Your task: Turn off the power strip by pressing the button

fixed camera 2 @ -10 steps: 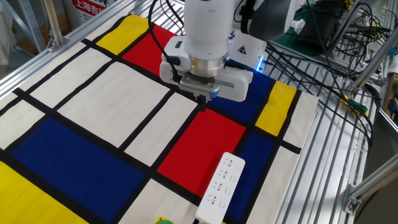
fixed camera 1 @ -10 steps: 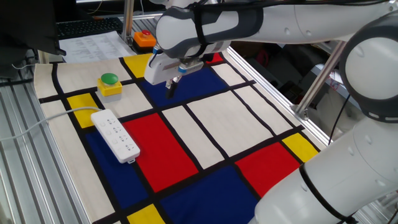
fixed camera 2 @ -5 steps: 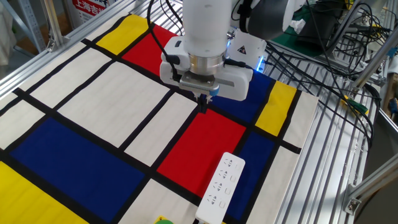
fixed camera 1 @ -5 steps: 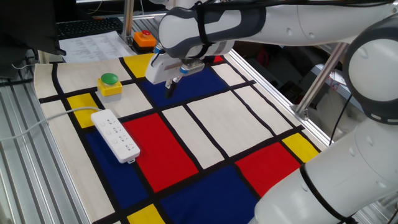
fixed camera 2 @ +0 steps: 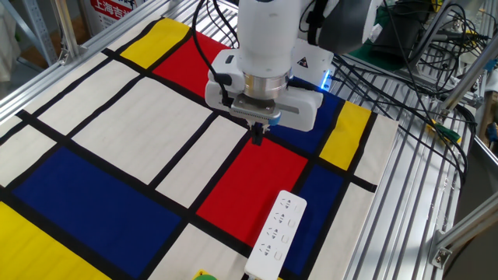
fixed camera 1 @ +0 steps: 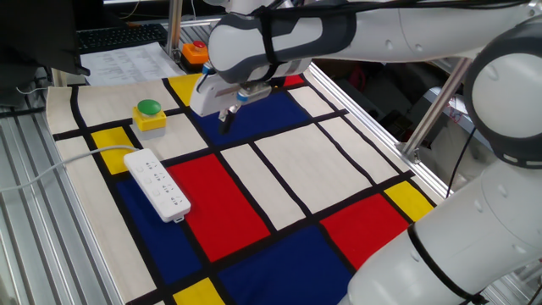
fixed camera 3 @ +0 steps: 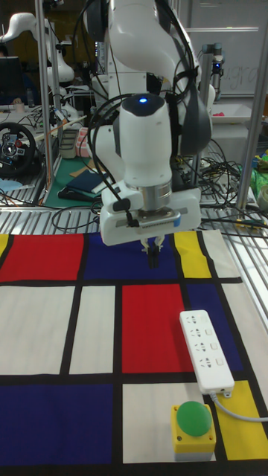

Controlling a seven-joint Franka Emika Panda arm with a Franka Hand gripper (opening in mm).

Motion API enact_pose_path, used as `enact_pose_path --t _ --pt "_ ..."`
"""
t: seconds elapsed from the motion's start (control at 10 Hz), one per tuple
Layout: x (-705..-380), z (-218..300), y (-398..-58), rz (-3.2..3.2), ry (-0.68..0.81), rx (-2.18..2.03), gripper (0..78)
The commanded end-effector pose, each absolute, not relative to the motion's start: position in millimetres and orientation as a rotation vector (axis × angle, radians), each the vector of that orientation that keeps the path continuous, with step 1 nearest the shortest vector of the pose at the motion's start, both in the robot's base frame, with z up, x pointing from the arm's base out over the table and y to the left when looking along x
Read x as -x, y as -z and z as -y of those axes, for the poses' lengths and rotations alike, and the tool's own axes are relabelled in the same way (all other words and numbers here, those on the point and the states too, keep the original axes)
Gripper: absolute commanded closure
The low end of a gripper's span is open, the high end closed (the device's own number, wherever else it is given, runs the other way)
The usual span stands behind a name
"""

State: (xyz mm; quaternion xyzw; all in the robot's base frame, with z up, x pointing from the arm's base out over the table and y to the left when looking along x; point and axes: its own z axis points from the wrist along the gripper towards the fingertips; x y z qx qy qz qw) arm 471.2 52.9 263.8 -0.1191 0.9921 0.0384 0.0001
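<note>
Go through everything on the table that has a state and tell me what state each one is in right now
gripper: shut, fingertips together, holding nothing, above the cloth.
power strip: lying flat, sockets up, nothing plugged in, cable attached.
button: untouched; on or off cannot be told.
green dome button: upright on its yellow base, not touched.
red button: on its orange base beyond the cloth, not touched.

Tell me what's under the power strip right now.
The strip lies flat on the checked cloth, mostly over a blue patch beside the red one, its end by the cable crossing a black line. Nothing else shows beneath; the cloth directly under it is hidden.
</note>
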Motion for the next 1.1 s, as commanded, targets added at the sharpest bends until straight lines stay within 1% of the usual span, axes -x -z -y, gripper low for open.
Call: enact_pose_path --t 0.1,0.3,0.6,0.9,1.1 --pt "-473.6 -85.9 -264.8 -3.139 -0.011 0.275 77.6" --pt "-459.3 -117.4 -260.8 -3.138 0.051 0.231 77.6" --pt "-436.5 -136.8 -248.7 -3.105 0.041 0.227 77.6" --pt "-431.7 -156.4 -245.8 -3.116 0.063 0.206 77.6" --pt "-431.1 -159.2 -236.4 -3.101 0.046 0.209 77.6"
